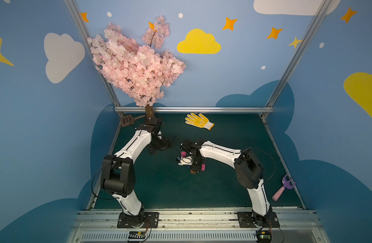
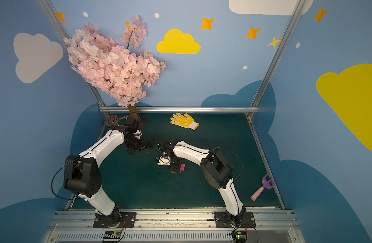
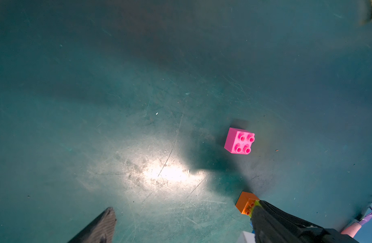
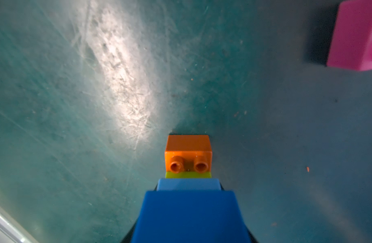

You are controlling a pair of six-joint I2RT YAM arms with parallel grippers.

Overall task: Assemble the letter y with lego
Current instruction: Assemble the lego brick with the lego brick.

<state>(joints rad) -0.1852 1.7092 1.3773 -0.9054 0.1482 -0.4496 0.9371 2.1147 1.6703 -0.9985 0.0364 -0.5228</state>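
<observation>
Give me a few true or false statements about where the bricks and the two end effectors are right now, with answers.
1. The right end effector is shut on a joined stack of orange, lime green and blue studded plastic bricks. True.
2. The left end effector grips a brick. False: it is open and empty; a pink studded plastic brick stands alone on the dark green mat.
3. A pink brick is joined to the orange brick. False: its two visible studs are bare.
4. The yellow dotted fabric glove lies near the mat's back edge. True.
5. The purple plastic toy rake with a pink handle lies at the mat's left edge. False: it lies at the right edge.
</observation>
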